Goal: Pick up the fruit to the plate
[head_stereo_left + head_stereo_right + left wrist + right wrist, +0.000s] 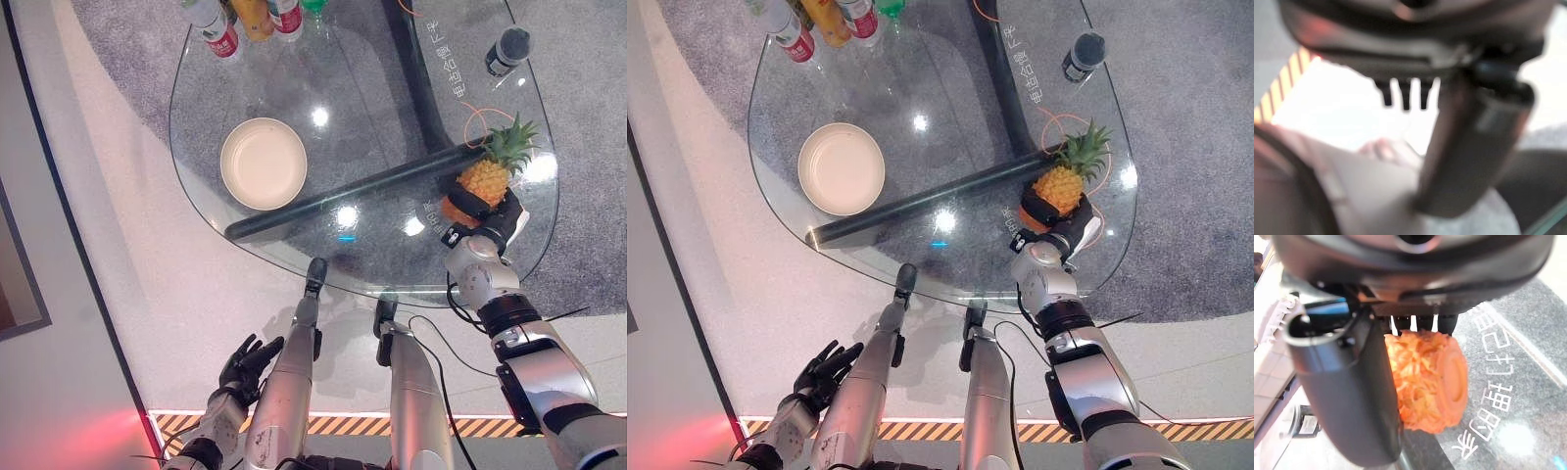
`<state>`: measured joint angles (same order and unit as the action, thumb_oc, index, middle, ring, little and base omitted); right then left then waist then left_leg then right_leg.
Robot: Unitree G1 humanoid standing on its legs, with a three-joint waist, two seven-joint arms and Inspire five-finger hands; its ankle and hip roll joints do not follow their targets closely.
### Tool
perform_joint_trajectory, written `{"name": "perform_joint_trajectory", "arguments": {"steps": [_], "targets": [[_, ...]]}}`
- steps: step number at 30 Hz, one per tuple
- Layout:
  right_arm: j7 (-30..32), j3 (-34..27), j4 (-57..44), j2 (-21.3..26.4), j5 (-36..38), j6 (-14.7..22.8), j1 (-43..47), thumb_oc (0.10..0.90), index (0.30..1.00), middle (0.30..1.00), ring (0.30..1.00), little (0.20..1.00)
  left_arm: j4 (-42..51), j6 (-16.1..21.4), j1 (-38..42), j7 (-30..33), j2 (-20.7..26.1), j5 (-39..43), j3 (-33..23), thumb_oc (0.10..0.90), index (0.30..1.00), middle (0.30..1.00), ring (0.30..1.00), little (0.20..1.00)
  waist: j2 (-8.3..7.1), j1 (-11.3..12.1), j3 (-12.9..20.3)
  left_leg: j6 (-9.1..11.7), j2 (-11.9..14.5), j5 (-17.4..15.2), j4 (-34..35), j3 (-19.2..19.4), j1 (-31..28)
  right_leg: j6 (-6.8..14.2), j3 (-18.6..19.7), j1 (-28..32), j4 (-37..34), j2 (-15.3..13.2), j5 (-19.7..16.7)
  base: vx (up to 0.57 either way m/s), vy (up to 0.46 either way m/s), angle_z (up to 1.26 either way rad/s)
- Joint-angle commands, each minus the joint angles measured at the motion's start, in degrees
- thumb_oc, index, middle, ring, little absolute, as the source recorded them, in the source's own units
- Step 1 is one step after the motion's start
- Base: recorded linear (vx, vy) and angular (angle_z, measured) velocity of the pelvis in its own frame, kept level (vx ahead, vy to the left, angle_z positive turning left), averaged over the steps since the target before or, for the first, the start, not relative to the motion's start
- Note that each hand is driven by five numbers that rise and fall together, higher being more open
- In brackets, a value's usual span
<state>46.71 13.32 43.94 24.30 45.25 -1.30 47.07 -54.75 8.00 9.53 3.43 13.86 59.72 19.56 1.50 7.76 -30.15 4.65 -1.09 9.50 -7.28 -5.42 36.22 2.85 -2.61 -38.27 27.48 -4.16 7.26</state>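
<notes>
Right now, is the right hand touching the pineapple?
Touching. In the right wrist view the right hand has its thumb and fingers curled round the pineapple; the left eye view shows dark fingers wrapped over its lower part.

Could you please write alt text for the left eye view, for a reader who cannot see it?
The robot's right hand grips a pineapple at the right of a glass table. An empty cream plate sits on the table's left; the left hand hangs well below it.
</notes>
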Motion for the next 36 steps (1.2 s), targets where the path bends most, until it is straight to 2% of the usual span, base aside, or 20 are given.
{"name": "perform_joint_trajectory", "arguments": {"steps": [1,8,16,19,24,27,29,36], "targets": [[-3.9,0.8,0.4,1.4,2.3,-1.7,1.1,0.100,0.300,0.300,0.300,0.200,0.2,0.2,-1.6,0.4,-1.8,0.1,1.8,0.800,0.900,0.900,0.900,0.900,1.14,1.1,0.4,-5.4,-7.1,-9.7,-8.5,1.0,0.1,1.4,-3.9,0.6,-11.1,1.1,-8.9,0.00,-0.026,0.07],[-4.8,0.6,1.0,1.5,1.5,-1.8,1.2,0.100,0.300,0.300,0.300,0.200,1.0,1.1,-1.8,0.3,-1.7,0.3,2.1,0.800,0.900,0.900,0.900,0.900,1.37,1.3,0.4,-5.5,-7.1,-9.7,-8.2,0.7,-0.5,1.4,-4.0,1.0,-10.9,1.1,-8.7,0.00,0.000,0.00],[-7.3,0.9,-2.7,1.8,0.3,1.5,-0.6,0.100,0.300,0.300,0.300,0.200,3.5,4.0,-2.0,1.6,-1.1,1.6,1.1,0.800,0.900,0.900,0.900,0.900,1.49,0.9,0.4,-5.2,-7.0,-9.7,-7.8,0.7,-2.3,1.4,-3.7,2.7,-11.2,1.2,-8.3,-0.02,-0.026,0.00],[-7.9,0.9,-8.3,1.5,-1.3,4.0,-3.7,0.100,0.300,0.300,0.300,0.200,6.5,5.8,-2.2,2.8,-0.6,1.4,-0.3,0.800,0.900,0.900,0.900,0.900,1.26,0.3,0.4,-5.2,-6.8,-9.9,-7.6,0.8,-3.8,1.4,-3.4,4.3,-11.4,1.4,-8.1,-0.02,-0.051,0.01],[-7.6,1.0,-19.6,0.1,-5.2,5.9,-8.2,0.100,0.300,0.300,0.300,0.200,11.9,10.9,-2.1,4.5,0.4,3.3,-3.0,0.800,0.900,0.900,0.900,0.900,0.57,-0.6,0.4,-5.2,-6.4,-10.0,-7.5,1.1,-5.1,1.4,-2.7,5.8,-11.8,1.8,-7.9,-0.01,-0.061,-0.01],[-9.4,0.7,-26.6,-0.2,-7.7,5.9,-10.4,0.100,0.300,0.300,0.300,0.200,15.8,12.6,-2.2,5.7,0.9,2.3,-4.1,0.800,0.900,0.900,0.900,0.900,0.25,-1.3,0.4,-5.2,-6.2,-10.1,-7.3,1.3,-6.2,1.4,-2.2,7.1,-12.0,2.0,-7.6,-0.01,-0.048,-0.03],[-11.4,0.6,-31.0,-0.9,-10.3,5.2,-11.8,0.100,0.300,0.300,0.300,0.200,18.1,13.5,-2.4,5.0,1.1,4.7,-4.9,0.800,0.900,0.900,0.900,0.900,0.07,-1.8,0.4,-5.1,-6.0,-10.1,-7.2,1.4,-7.2,1.4,-1.9,8.0,-12.1,2.1,-7.3,0.00,0.000,0.00],[-19.2,1.0,-40.6,-1.4,-16.0,4.4,-16.1,0.100,0.300,0.300,0.300,0.200,27.3,16.8,-3.8,5.7,2.2,2.3,-7.3,0.800,0.900,0.900,0.900,0.900,-0.42,-2.7,0.4,-5.1,-6.0,-10.5,-7.1,1.7,-9.9,1.2,-1.6,11.5,-12.9,2.0,-6.7,0.00,-0.044,-0.01]]}}
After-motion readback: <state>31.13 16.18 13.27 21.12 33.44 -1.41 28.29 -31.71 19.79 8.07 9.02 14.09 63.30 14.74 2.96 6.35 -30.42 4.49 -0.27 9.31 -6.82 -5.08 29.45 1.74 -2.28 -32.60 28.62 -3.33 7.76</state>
